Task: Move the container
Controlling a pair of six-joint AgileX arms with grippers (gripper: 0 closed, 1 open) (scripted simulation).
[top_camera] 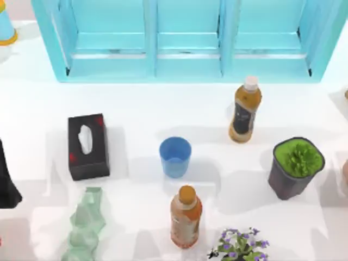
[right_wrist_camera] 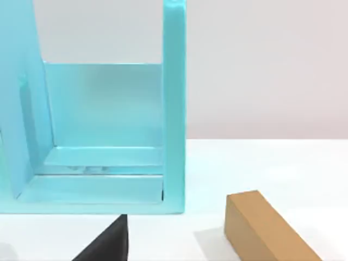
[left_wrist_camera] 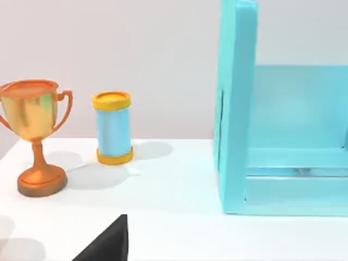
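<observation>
The container is a small blue cup [top_camera: 175, 156], upright and open-topped near the middle of the table, with nothing touching it. My left arm [top_camera: 7, 179] is a dark shape parked at the table's left edge, well away from the cup. A black piece of the left gripper [left_wrist_camera: 109, 246] shows in the left wrist view, and a like piece of the right gripper [right_wrist_camera: 109, 243] shows in the right wrist view. Both wrist cameras look toward the back of the table.
A light blue cabinet [top_camera: 185, 60] spans the back. Around the cup stand a black tissue box [top_camera: 87, 147], two amber bottles [top_camera: 244, 110] [top_camera: 185, 217], a grey pot of green plant [top_camera: 295, 167], a green crumpled shape [top_camera: 85, 225] and purple flowers [top_camera: 239, 247]. A trophy [left_wrist_camera: 35, 136], a blue can [left_wrist_camera: 113, 128] and a tan block [right_wrist_camera: 266, 228] sit by the cabinet's ends.
</observation>
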